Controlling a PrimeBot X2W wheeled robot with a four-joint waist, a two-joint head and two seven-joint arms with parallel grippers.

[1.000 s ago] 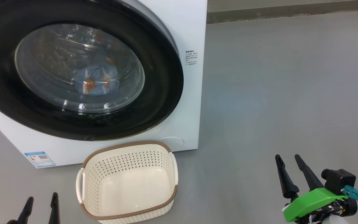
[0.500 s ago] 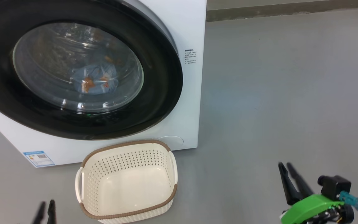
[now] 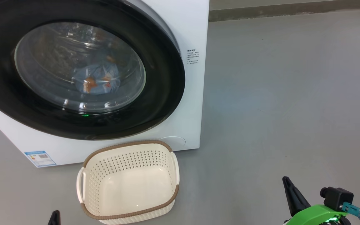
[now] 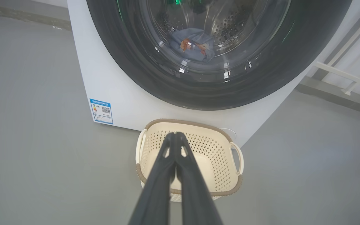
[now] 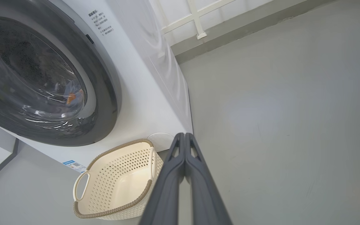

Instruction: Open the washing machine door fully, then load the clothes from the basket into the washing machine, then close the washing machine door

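The white washing machine fills the upper left, and its black-rimmed round door lies shut against the front. Through the glass, light blue clothes with orange prints lie in the drum. The cream basket stands on the floor before the machine with nothing inside. My left gripper sits low at the bottom left, fingers pressed together, short of the basket. My right gripper is shut at the bottom right, holding nothing.
Grey floor stretches to the right of the machine up to a wall skirting. A small blue label is stuck low on the washer's front. A white railing stands behind the machine.
Both grippers have closed from open and drawn back down toward the bottom edge of the head view. Washer, door and basket stay put.
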